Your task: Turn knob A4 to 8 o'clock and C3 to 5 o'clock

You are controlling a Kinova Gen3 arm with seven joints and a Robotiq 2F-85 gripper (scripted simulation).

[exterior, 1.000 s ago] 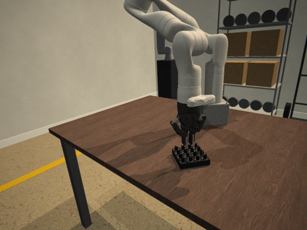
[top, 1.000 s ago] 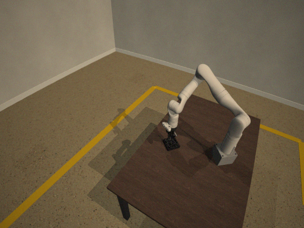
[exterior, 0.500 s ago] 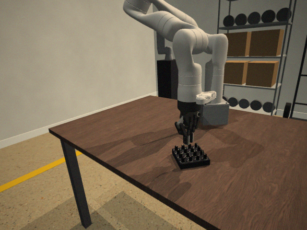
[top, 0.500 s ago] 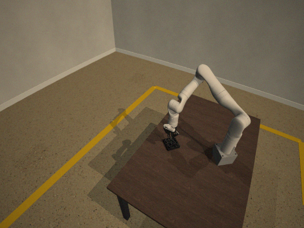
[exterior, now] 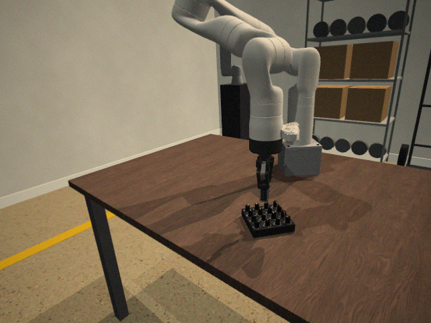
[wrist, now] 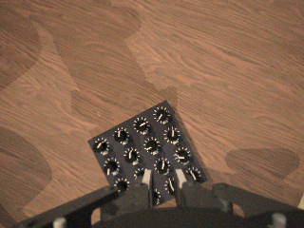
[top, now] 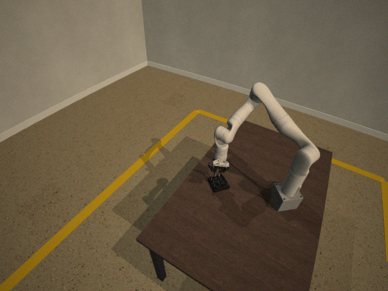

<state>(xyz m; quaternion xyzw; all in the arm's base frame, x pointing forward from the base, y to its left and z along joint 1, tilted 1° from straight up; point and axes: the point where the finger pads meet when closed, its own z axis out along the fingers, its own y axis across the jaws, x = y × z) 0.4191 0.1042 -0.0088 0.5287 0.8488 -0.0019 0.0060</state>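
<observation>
Gripper (top: 217, 174) (exterior: 264, 199) (wrist: 163, 180) points down over the knob box (top: 220, 189) (exterior: 275, 230) (wrist: 137, 145), fingers parted by a narrow gap, nothing held; opening small, well short of wide. Box sits flat on the table (top: 233, 237) (exterior: 194, 159) (wrist: 228, 62), across from the arm's base. Wrist view: printed names fall to the lower right of their knobs, so the rear row runs along the upper left edge. By that reading, knob C3 (wrist: 162, 165) lies just up-image from the fingertips, close to the middle of their gap; knob A4 (wrist: 161, 115) lies well beyond it, at the upper corner. Exterior view puts the tips above the knob tops. Box rows run aslant to the line joining the fingers. C3's line looks to point roughly up-image, so its turn to 5 o'clock appears undone; A4's slants down-left, plausibly near 8 o'clock, though too small to confirm. Likely next: centre over C3, then descend with the gap straddling its sides. Judgement: neighbours stand close, so a slightly offset or over-wide descent could brush one and shift it.

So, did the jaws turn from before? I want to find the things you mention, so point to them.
Yes. Over the knob box (top: 222, 189) (exterior: 275, 231) (wrist: 138, 146), which hasn't moved, the jaws twisted round: seen from outside, they were spread side by side, now they line up edge-on.
</observation>
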